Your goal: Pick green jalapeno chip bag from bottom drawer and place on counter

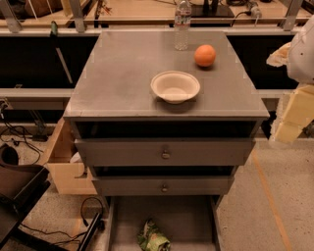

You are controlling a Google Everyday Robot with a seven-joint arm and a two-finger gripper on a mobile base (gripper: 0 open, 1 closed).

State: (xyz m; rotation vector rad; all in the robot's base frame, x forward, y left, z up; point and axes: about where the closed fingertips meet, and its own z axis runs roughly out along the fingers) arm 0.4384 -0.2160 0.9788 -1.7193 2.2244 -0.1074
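Pulled open at the frame's bottom, the bottom drawer (189, 215) leaves its floor easy to reach. Above, the counter (127, 73) has bare room. At the right edge hangs the gripper (292, 117); spread or pressed, I cannot tell. The green jalapeno chip bag (153, 238) lies in that drawer.

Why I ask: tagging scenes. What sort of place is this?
Probably a workshop or lab: a drawer cabinet, a cluttered wooden bench behind, cables on the floor. The gripper is at the right edge.
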